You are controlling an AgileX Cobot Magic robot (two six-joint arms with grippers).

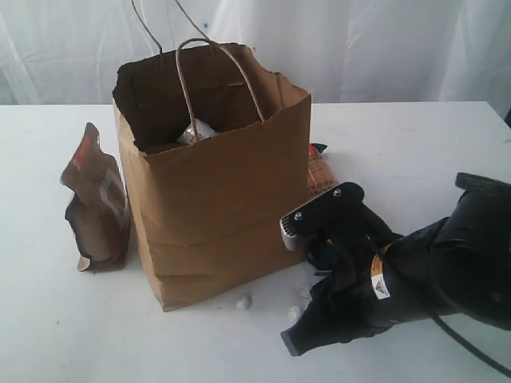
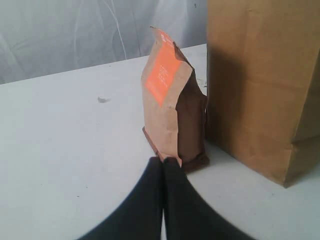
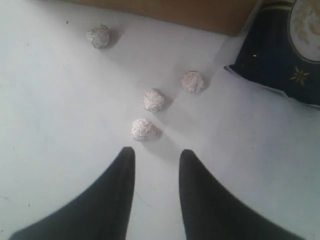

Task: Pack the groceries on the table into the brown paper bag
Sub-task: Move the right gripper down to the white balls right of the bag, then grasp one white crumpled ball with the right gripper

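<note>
I count one paper bag (image 1: 215, 199), one brown pouch (image 2: 172, 120), one long packet (image 3: 280, 55) and four small white crumpled balls (image 3: 154, 99) on the white table (image 1: 415, 144). Something pale (image 1: 196, 132) shows inside the bag's mouth; I cannot tell what it is.

My left pincer (image 2: 163, 162) is raised above the table, pointing nearly level. Its two black fingers are pressed together with nothing between them. The tips point at the foot of the pouch, which stands straight ahead, some way off. The pouch is upright, its long axis vertical and its crimped top up. Its orange label is on the face angled toward this pincer and away from the bag. The bag stands just beside the pouch, on the side toward my right arm (image 1: 399, 271). It is upright, with its mouth open upward and its loop handles raised.

My right arm reaches in low and tips downward, so my right pincer (image 3: 156, 155) looks down on the table by the foot of the bag. Its fingers are partly apart and the gap holds nothing. The nearest ball lies just ahead of the tips, two more lie a little farther ahead, and the fourth lies well ahead near the bag's bottom edge. The packet lies flat ahead and off to one side of this pincer. Its navy end is nearest, and its long axis runs away along the bag's side to the orange end.
</note>
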